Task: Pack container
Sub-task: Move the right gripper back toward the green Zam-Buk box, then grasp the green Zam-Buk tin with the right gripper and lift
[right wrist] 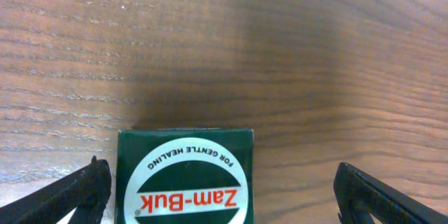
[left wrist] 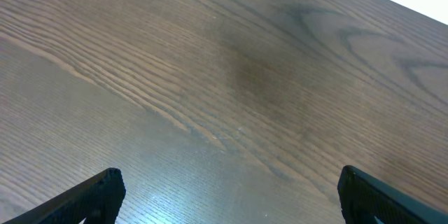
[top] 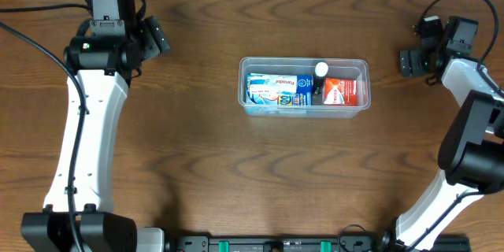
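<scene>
My right tool (right wrist: 222,185) gapes around the Zam-Buk box (right wrist: 185,171), which sits left of centre. I'd shift over, then close squarely. My left tool (left wrist: 227,189) hangs open above bare surface. The container (top: 268,61) lies mid-frame overhead, part filled.

Shows green Zam-Buk box (right wrist: 184,178) at frame bottom, label upside-down, btwn wide-apart tips of gripper (right wrist: 224,182), nearer frame-left tip; wood-grain desk (right wrist: 294,49) behind.
</scene>
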You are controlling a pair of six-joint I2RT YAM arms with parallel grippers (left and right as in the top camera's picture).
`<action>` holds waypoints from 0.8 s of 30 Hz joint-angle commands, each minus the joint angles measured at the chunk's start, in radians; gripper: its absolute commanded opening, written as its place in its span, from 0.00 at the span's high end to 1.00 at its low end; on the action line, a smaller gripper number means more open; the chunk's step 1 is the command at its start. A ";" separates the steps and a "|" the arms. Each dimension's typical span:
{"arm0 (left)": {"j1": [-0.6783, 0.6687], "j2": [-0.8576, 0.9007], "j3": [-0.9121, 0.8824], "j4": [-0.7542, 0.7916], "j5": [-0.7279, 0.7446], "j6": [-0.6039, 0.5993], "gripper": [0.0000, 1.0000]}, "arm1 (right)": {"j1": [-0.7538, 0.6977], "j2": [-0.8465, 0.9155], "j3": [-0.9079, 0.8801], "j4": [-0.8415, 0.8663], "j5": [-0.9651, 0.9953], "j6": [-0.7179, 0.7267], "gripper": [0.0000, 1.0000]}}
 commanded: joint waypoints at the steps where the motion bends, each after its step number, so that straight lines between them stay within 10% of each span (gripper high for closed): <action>1: 0.002 0.003 -0.010 -0.003 -0.001 0.013 0.02 | -0.016 0.050 0.003 -0.002 -0.072 0.027 0.01; 10: 0.002 0.003 -0.010 -0.003 -0.001 0.013 0.02 | -0.019 0.066 0.003 -0.009 -0.109 0.027 0.06; 16: 0.002 0.003 -0.010 -0.003 -0.001 0.013 0.02 | -0.019 0.041 0.003 -0.045 -0.101 0.081 0.42; 24: 0.002 0.003 -0.010 -0.003 -0.001 0.013 0.02 | -0.017 -0.084 0.003 -0.104 -0.102 0.117 0.51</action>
